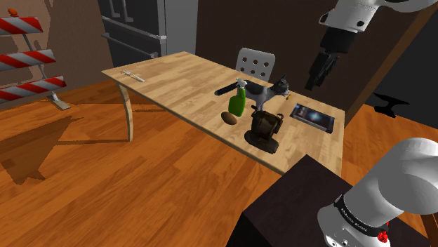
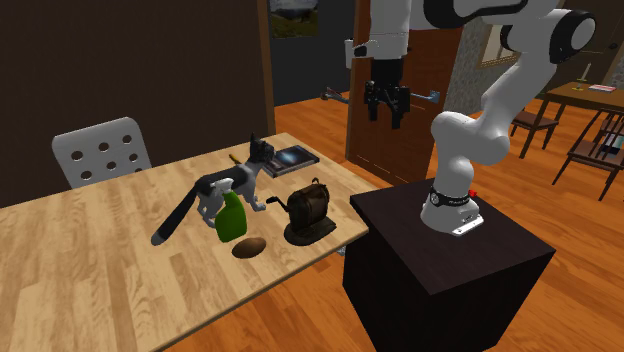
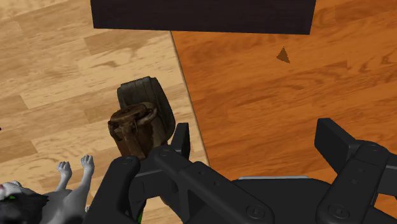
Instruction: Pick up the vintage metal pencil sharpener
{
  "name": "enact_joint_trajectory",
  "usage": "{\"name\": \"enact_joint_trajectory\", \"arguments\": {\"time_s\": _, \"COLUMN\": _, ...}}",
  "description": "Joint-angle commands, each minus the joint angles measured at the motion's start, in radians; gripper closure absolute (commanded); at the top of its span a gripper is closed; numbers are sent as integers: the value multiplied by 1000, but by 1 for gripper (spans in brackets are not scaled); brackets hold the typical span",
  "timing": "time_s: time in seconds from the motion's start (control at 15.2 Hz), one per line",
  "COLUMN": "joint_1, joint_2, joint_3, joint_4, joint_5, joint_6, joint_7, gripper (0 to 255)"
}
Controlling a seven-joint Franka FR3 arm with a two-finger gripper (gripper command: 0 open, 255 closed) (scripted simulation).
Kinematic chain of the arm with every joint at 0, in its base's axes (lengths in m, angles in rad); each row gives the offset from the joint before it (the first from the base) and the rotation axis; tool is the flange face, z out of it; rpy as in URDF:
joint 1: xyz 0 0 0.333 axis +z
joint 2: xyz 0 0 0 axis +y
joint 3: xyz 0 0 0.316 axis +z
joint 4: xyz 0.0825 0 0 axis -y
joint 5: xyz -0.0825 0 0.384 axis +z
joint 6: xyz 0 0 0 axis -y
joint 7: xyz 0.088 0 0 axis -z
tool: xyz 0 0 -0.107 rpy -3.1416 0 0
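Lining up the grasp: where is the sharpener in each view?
Shoulder view: sharpener at the table's near edge, below the cat.
Second exterior view: near the table's right corner, right of the cat.
Wrist view: by the gripper, beside the cat's paws.
Landmark: the cat.

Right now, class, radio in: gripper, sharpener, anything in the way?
Gripper open, raised high. Pencil sharpener untouched, near table edge. Green bottle, cat figure close beside.

Small pale item at the surface's ten-o'clock end too small to tell, chair hidden below its backrest, cat cut off by the wrist view's edge, pencil sharpener partly behind the fingers
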Motion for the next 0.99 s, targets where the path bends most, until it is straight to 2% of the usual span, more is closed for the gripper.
{"name": "enact_joint_trajectory", "arguments": {"time_s": 0.0, "joint_1": 0, "joint_2": 0, "joint_3": 0, "joint_4": 0, "joint_5": 0, "joint_6": 0, "joint_7": 0, "gripper": 0}}
{"name": "enact_joint_trajectory", "arguments": {"time_s": 0.46, "joint_1": -22, "joint_2": 173, "joint_3": -5, "joint_4": -62, "joint_5": -40, "joint_6": 249, "joint_7": -12, "gripper": 0}}
{"name": "enact_joint_trajectory", "arguments": {"time_s": 0.92, "joint_1": -45, "joint_2": 400, "joint_3": -15, "joint_4": -53, "joint_5": -80, "joint_6": 483, "joint_7": -12, "gripper": 0}}
